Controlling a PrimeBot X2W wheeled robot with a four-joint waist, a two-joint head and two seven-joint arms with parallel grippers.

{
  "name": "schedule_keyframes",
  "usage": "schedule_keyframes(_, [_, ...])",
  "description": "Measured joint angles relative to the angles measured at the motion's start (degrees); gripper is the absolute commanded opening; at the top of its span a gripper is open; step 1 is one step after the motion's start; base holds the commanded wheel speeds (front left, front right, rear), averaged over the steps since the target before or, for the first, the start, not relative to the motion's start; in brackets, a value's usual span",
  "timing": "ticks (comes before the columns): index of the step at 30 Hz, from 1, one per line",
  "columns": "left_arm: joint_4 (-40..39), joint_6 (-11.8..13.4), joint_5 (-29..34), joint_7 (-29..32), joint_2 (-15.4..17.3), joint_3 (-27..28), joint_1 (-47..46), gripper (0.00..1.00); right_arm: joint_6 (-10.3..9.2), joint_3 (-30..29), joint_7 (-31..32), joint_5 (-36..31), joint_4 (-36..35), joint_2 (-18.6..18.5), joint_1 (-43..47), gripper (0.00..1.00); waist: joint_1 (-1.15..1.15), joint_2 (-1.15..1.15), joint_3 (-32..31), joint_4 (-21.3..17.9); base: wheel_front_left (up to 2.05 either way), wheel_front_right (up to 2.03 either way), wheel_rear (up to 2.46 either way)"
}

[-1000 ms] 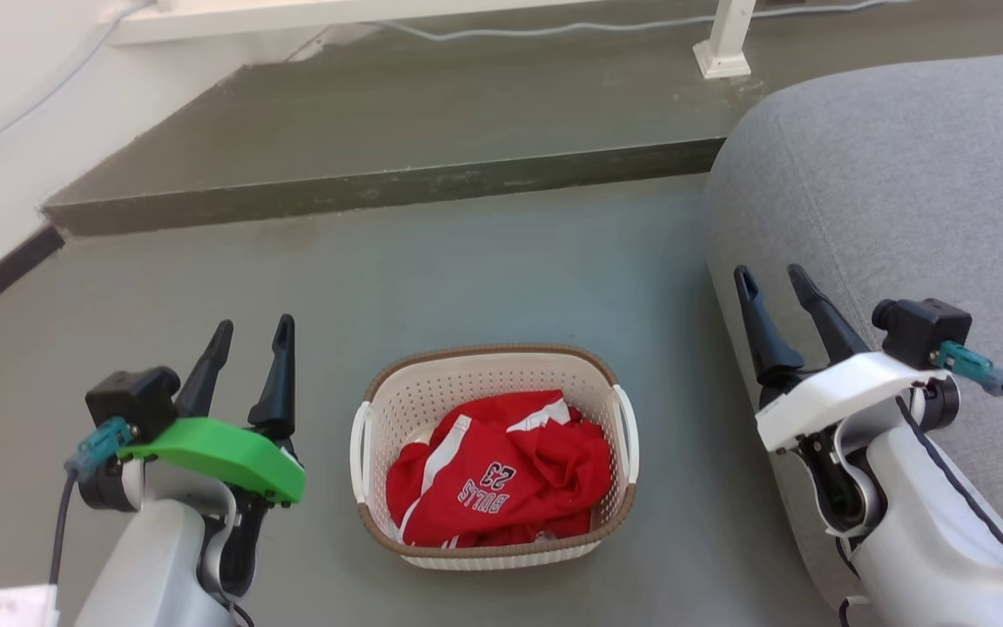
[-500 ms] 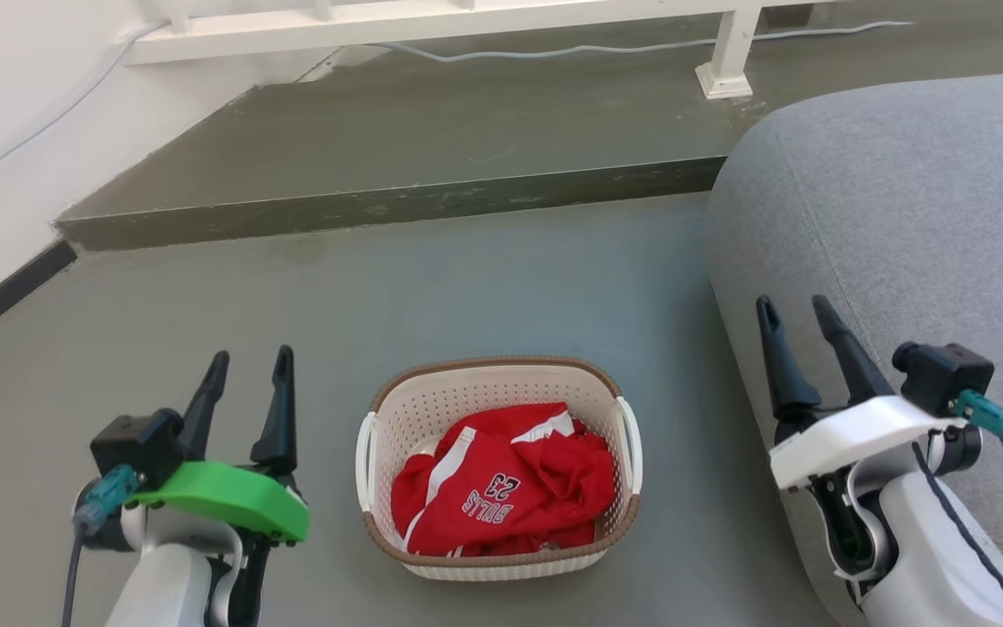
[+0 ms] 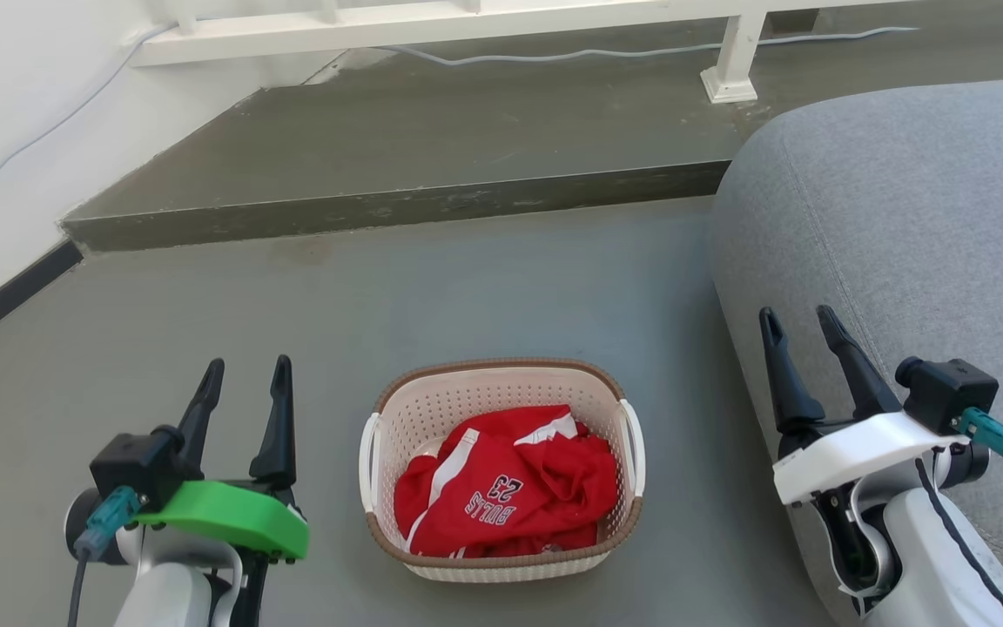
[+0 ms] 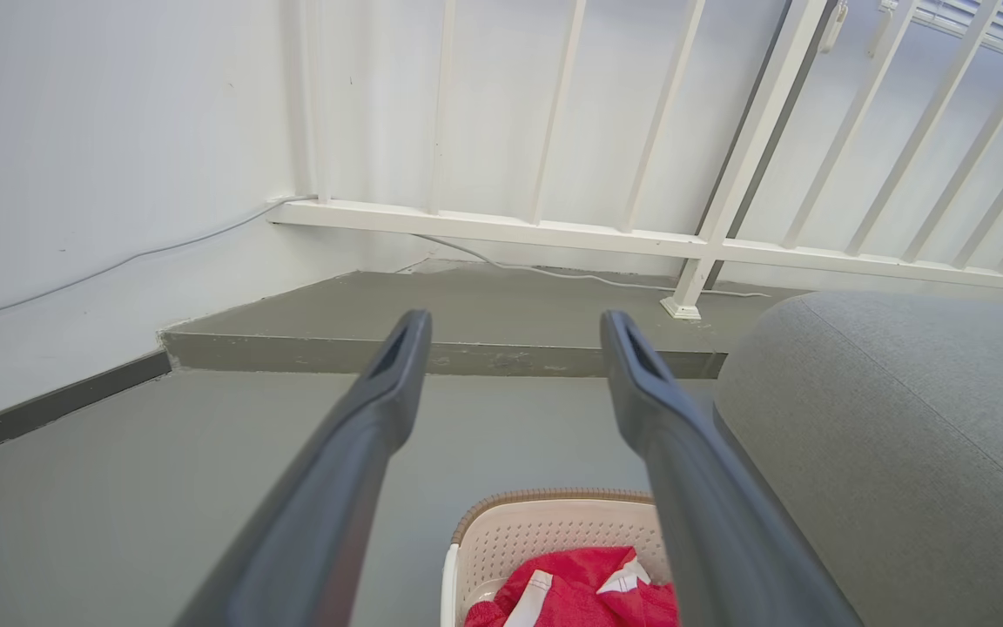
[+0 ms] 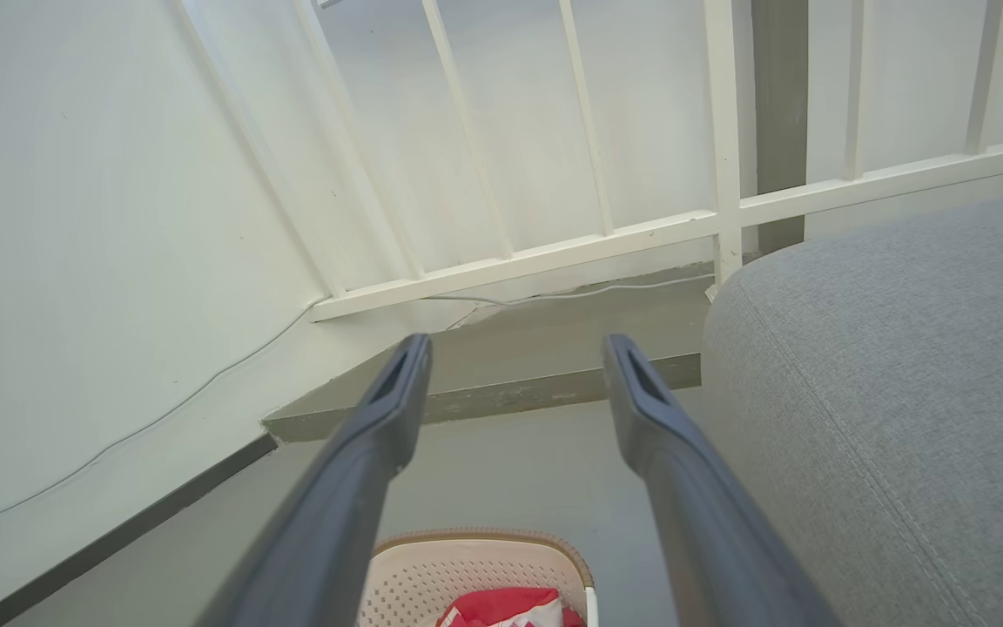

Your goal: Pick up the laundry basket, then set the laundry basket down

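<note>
The grey floor [image 3: 510, 279] takes up most of the head view, and the laundry basket [image 3: 467, 396] stands on it, upright and mouth up, low in the middle of the view. To the basket's right, close by but apart from it, bulges a grey upholstered sofa [image 3: 902, 218]. Beyond the basket's far side the floor rises at a low concrete step [image 3: 432, 148], and beyond that runs a white railing [image 3: 432, 17] with a pale cable [image 3: 554, 54] trailing along its foot.

The basket sits roughly square to the robot. Its two white handles – the left handle [image 3: 368, 461] and the right handle [image 3: 636, 453] – face left and right, so the axis through them runs side to side across the head view. That looks to be the long axis, though the downward slant of the camera makes it hard to be sure. A crumpled red jersey [image 3: 510, 488] with white trim, printed with "BULLS 23", covers most of the bottom of the basket.

The left gripper [image 3: 249, 366] hangs to the basket's left, well apart from the handle on that side. Its fingers are spread and point toward the step, with nothing between them. The right gripper [image 3: 795, 315] hangs to the basket's right, in front of the sofa's edge – fingers likewise parted and empty, clear of the basket.
</note>
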Motion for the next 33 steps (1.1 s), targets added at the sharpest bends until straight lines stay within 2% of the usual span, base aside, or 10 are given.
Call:
schedule_keyframes(26, [-1.9, -1.0, 2.9, 0.0, -1.2, 1.2, 3.3, 1.00, 1.03, -1.8, 0.0, -3.0, -0.4, 1.4, 2.2, 1.00, 0.00, 0.00, -0.3, 0.2, 0.00, 0.00, 0.00])
schedule_keyframes(27, [-1.9, -1.0, 3.0, 0.0, -1.2, 1.1, 3.3, 0.00, 1.03, -1.9, 0.0, -3.0, -0.4, 1.4, 2.2, 0.00, 0.00, 0.00, -0.3, 0.2, 0.00, 0.00, 0.00])
schedule_keyframes(33, [0.9, -1.2, 2.9, 0.1, -1.6, 1.0, 4.6, 0.00, 1.00, -1.8, 0.1, -2.8, 2.2, 2.0, 4.3, 0.00, 0.00, 0.00, -0.3, 0.2, 0.00, 0.00, 0.00])
